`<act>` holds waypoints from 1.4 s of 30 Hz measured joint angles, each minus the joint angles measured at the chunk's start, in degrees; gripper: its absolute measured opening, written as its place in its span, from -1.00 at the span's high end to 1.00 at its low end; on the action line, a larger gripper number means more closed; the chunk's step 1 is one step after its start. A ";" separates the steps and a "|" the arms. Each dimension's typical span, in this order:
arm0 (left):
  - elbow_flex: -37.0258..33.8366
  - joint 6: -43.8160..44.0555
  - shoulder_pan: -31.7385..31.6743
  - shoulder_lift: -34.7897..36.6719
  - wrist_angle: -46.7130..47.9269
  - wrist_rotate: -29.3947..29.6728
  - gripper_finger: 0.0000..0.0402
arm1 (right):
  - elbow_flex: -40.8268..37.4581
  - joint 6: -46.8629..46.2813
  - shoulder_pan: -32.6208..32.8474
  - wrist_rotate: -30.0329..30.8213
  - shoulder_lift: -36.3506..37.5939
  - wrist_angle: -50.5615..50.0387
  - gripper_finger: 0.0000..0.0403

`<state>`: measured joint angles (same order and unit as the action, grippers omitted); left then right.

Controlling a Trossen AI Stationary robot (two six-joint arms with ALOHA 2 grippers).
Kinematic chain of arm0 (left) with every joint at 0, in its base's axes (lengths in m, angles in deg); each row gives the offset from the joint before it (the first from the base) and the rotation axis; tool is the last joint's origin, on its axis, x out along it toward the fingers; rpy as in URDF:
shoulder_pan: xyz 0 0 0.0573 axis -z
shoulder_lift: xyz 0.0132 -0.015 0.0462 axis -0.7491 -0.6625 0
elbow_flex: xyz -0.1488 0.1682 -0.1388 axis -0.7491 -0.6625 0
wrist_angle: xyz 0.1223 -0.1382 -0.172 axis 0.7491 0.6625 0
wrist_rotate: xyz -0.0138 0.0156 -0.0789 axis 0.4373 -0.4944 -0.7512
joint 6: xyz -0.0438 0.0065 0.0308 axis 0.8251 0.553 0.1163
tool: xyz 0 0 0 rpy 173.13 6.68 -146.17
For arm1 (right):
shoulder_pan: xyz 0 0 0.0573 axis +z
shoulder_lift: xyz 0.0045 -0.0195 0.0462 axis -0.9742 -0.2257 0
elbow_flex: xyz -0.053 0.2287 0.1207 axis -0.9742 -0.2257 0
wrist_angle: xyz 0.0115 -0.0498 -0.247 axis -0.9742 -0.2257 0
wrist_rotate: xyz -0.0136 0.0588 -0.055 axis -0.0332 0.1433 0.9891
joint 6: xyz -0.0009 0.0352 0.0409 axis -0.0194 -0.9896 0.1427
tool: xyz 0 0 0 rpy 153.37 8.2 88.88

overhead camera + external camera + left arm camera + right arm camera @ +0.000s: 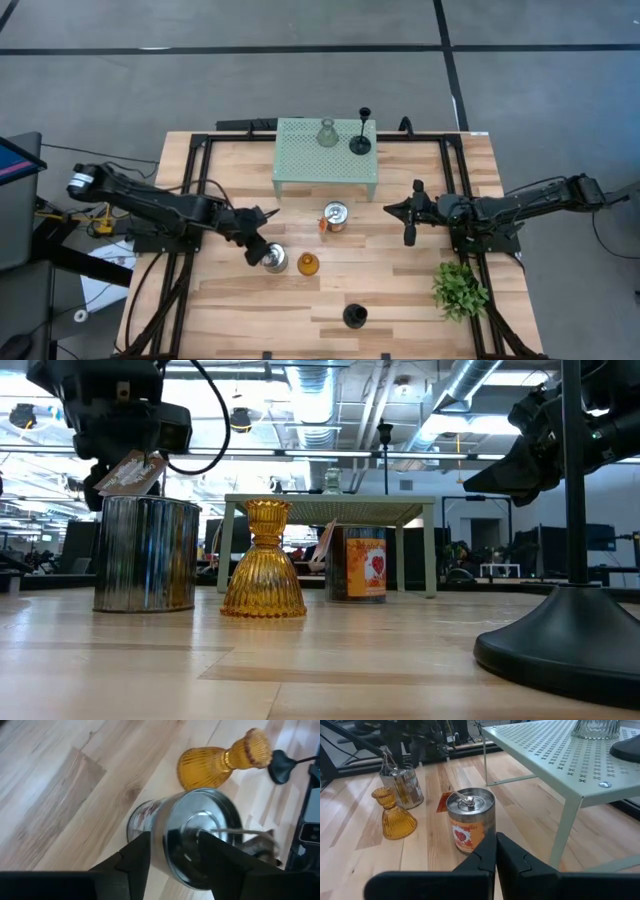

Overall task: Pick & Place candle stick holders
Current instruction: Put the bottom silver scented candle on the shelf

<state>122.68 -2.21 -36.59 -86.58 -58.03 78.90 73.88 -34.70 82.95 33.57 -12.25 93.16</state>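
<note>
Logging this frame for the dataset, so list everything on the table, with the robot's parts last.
silvery jar: 1, silver, front left, between the left jaws
amber glass holder: 1, amber, right of the jar
orange-and-silver tin: 1, table centre
short black holder: 1, black, front edge
mesh stand: 1, pale green, back centre
clear glass holder: 1, on the stand
slim black stick holder: 1, on the stand
plant: 1, green, front right
left gripper: open around the jar
right gripper: shut, holding nothing
</note>
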 joint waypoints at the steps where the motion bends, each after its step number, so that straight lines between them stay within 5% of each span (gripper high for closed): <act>1: 0.01 0.28 0.00 -0.54 -0.02 -0.04 0.21 | 0.00 0.00 0.00 0.00 0.00 0.00 1.00; 15: -0.04 -0.06 0.00 -4.38 -5.15 -1.92 0.55 | 0.00 0.00 0.00 0.00 -0.02 0.00 1.00; 22: -0.02 -0.42 0.00 -4.08 -5.57 -1.49 0.94 | 0.00 0.00 0.00 0.00 0.00 0.00 1.00; 37: 0.09 -0.13 -0.05 -2.49 -5.05 4.21 0.98 | 0.00 0.00 0.00 0.00 -0.02 -0.36 1.00; 42: 5.99 -0.33 -0.91 -1.91 2.19 4.66 0.99 | 0.00 -0.02 0.00 0.02 -0.02 -1.47 1.00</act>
<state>128.67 -2.54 -37.50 -88.50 -55.84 83.56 73.88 -34.72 82.95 33.60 -12.27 91.69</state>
